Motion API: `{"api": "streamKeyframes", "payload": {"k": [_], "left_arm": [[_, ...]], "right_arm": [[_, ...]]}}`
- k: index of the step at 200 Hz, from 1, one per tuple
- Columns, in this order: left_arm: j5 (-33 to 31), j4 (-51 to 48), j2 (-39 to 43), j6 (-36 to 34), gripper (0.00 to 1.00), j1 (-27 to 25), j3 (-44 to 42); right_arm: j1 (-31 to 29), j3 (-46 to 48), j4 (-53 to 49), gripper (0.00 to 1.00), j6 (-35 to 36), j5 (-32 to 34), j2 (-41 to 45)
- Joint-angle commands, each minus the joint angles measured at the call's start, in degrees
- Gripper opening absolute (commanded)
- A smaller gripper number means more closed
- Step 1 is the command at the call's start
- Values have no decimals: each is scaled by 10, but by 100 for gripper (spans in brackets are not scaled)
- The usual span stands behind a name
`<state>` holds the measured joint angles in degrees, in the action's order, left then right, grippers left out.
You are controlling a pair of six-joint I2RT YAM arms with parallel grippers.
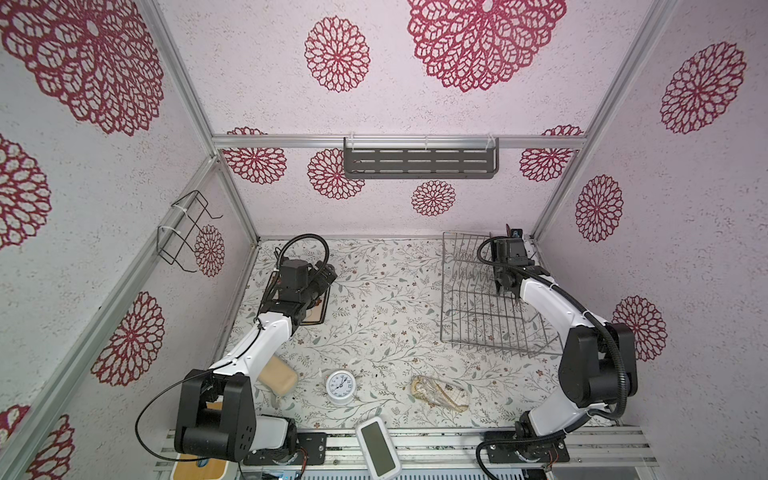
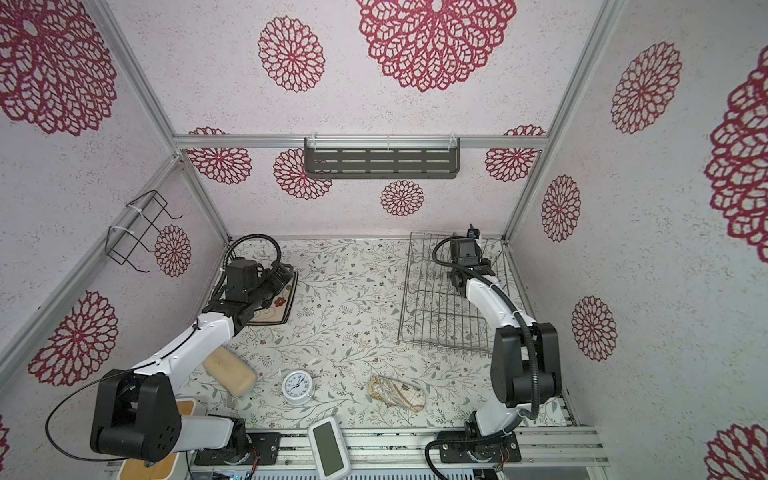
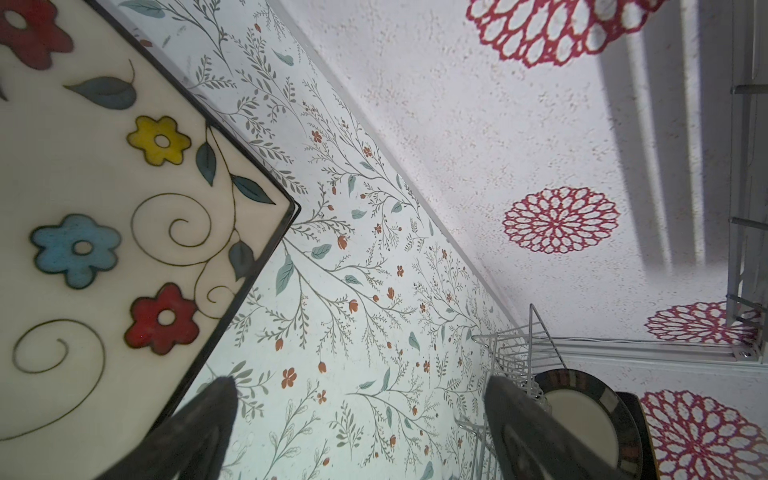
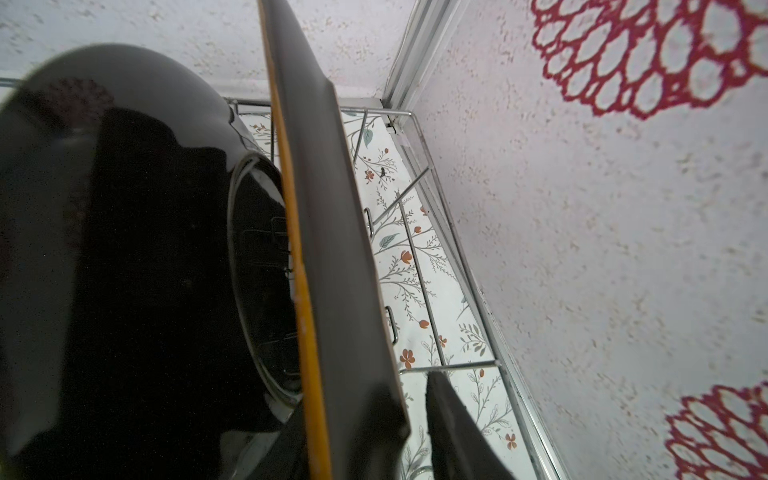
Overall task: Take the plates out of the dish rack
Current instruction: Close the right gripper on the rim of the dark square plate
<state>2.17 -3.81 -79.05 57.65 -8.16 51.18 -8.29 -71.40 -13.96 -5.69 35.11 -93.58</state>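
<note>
In both top views the silver wire dish rack (image 1: 469, 307) (image 2: 432, 307) stands at the back right. My right gripper (image 1: 512, 237) (image 2: 473, 232) reaches into its far corner and hides the plates there. The right wrist view shows its jaws (image 4: 374, 399) astride the edge of an upright dark plate with an orange rim (image 4: 324, 208). One finger (image 4: 453, 424) stands a little apart from it. Beside it stands a glossy black round plate (image 4: 124, 249). A cream flower-painted plate (image 1: 320, 311) (image 3: 104, 208) lies flat at the back left. My left gripper (image 1: 328, 272) (image 3: 359, 386) is open and empty just past its corner.
A round cream plate with a striped rim (image 3: 582, 419) shows in the rack in the left wrist view. A white clock (image 1: 340, 386), a beige block (image 1: 278, 376), a patterned pouch (image 1: 440, 392) and a white device (image 1: 378, 446) lie near the front. The right wall (image 4: 582, 249) runs close along the rack.
</note>
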Motion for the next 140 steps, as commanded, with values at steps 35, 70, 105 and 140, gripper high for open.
{"api": "streamKeyframes", "payload": {"k": [35, 70, 105, 140], "left_arm": [[-4, -3, 14, -7, 97, -4, 13], [-4, -3, 15, -7, 97, -4, 12], [-4, -3, 16, -7, 97, -4, 10], [-4, -2, 16, -6, 97, -4, 9]], "right_arm": [[6, -21, 13, 31, 13, 6, 1], [6, -20, 15, 26, 14, 5, 2], [6, -20, 14, 23, 12, 3, 2], [6, -19, 16, 19, 11, 6, 3]]}}
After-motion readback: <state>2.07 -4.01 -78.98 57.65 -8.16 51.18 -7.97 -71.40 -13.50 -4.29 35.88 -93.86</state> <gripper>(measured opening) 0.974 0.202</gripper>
